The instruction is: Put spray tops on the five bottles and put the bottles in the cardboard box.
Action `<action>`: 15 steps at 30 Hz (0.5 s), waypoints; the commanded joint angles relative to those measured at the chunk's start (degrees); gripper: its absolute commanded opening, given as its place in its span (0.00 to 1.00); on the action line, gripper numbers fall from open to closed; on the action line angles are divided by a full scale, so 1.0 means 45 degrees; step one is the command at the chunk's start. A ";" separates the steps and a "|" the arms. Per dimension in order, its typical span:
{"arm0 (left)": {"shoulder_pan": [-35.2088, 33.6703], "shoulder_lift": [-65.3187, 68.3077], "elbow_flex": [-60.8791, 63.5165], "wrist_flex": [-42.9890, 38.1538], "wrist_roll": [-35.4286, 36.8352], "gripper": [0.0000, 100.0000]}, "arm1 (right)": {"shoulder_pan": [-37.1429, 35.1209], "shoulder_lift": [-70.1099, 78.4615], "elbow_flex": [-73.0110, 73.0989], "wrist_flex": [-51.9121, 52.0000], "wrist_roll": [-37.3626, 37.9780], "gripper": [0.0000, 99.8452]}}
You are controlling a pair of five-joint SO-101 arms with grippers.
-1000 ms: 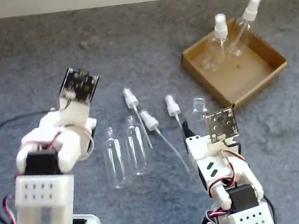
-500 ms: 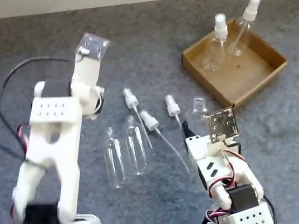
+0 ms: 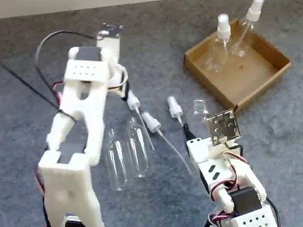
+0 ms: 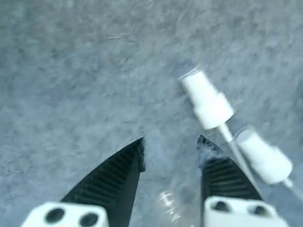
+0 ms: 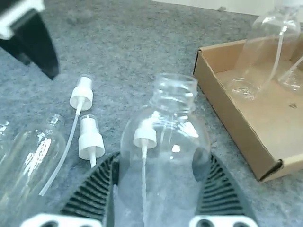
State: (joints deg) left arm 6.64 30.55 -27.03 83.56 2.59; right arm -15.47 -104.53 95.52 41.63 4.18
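My left gripper (image 4: 171, 142) is open, low over the carpet just short of a white spray top (image 4: 206, 102), with a second spray top (image 4: 263, 155) beside it. In the high view the left arm (image 3: 85, 109) stretches out to the spray top (image 3: 132, 100). My right gripper (image 5: 162, 158) is shut on an upright clear bottle (image 5: 163, 132) with no top, near the cardboard box (image 3: 266, 76). Two clear bottles (image 3: 115, 159) (image 3: 137, 147) lie side by side between the arms. One more loose spray top lies to the right of them.
The cardboard box (image 5: 222, 101) holds two bottles with spray tops (image 3: 218, 46) (image 3: 244, 28). Grey carpet covers the table. A black cable (image 3: 44, 46) arcs off the left arm. Open carpet lies at the far left.
The left arm has come down from the near left and swung forward and right, bringing its gripper down by the spray tops. The right arm has kept still with its bottle.
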 commanded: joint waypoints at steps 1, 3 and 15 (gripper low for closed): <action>0.0654 0.1534 -0.3272 0.0977 0.2344 0.19 | -0.0147 -0.0186 0.0479 -0.0381 0.0117 0.09; 0.0694 0.2354 -0.4171 0.1485 0.3614 0.25 | -0.0147 -0.0186 0.0479 -0.0381 0.0117 0.09; 0.0654 0.5714 -0.7687 0.3106 0.5626 0.31 | -0.0147 -0.0186 0.0479 -0.0381 0.0137 0.09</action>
State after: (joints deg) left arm 8.84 54.90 -56.66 96.40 26.15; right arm -15.74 -104.53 95.52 41.63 4.18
